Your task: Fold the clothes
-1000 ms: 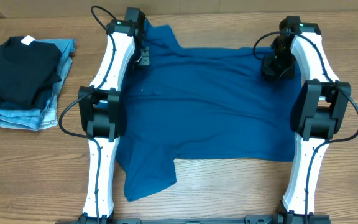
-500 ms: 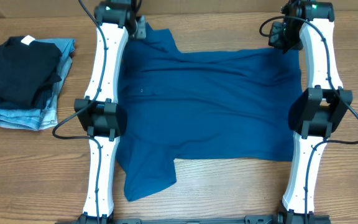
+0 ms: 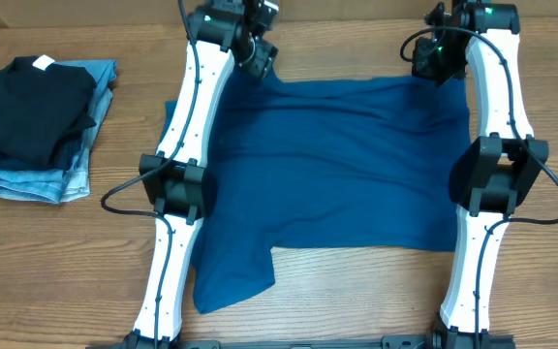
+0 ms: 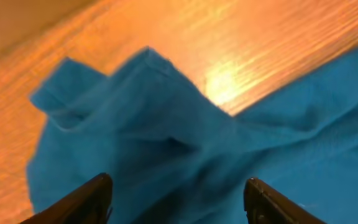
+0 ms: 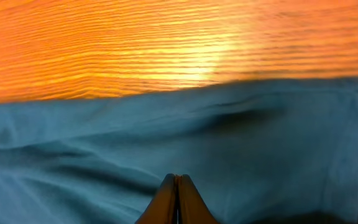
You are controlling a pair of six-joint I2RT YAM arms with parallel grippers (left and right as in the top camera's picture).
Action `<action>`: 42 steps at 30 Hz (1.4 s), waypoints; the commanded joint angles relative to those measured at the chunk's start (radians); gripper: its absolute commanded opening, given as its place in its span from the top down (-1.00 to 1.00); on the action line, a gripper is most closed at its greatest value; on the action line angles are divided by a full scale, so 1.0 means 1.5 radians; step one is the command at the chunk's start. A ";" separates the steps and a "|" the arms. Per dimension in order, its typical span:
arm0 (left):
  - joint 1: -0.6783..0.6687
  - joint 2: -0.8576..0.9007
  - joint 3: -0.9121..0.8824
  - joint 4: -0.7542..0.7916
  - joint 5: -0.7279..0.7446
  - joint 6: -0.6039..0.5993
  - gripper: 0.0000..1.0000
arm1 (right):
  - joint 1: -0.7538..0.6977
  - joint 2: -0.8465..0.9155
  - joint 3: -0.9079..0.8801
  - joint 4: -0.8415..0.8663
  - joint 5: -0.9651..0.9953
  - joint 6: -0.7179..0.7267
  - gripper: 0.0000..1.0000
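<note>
Worktop [image 3: 356,291] first: warm brown wood, grain running side to side, with glare flaring on it in both wrist views. Your teal shirt [image 3: 337,165] lies spread across the middle between the two arms, and one flap reaches toward the near edge. Your left end effector [image 4: 179,190] hangs over the bunched far-left corner, fingers wide apart, gripping nothing. Your right end effector [image 5: 177,190] sits at the far-right edge, fingers pressed tight together; you can't tell whether cloth is pinched. Far left, a black folded garment [image 3: 32,107] lies on light jeans [image 3: 27,179]. Its white tag [image 3: 42,64] is too small to read.
</note>
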 commanded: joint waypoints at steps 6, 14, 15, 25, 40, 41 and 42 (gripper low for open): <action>0.008 -0.002 -0.088 -0.001 0.007 -0.033 -0.11 | 0.063 -0.006 -0.098 0.093 -0.078 -0.130 0.92; 0.012 -0.001 -0.175 -0.005 0.003 -0.057 -0.04 | 0.104 -0.006 -0.165 0.126 -0.073 -0.217 0.92; 0.012 -0.002 -0.179 -0.005 0.003 -0.057 -0.04 | 0.105 -0.006 -0.169 0.122 -0.077 -0.217 0.92; 0.013 0.003 -0.182 -0.006 0.000 -0.075 -0.07 | 0.124 -0.005 -0.246 0.154 -0.085 -0.222 0.92; 0.015 0.003 -0.182 -0.005 0.000 -0.074 -0.12 | 0.126 -0.018 -0.204 0.171 -0.076 -0.237 0.92; 0.015 0.003 -0.182 -0.005 0.000 -0.074 -0.12 | 0.126 -0.018 -0.210 0.173 -0.076 -0.236 0.92; 0.015 0.003 -0.182 -0.005 0.000 -0.074 -0.12 | 0.126 -0.018 -0.216 0.175 -0.076 -0.236 0.92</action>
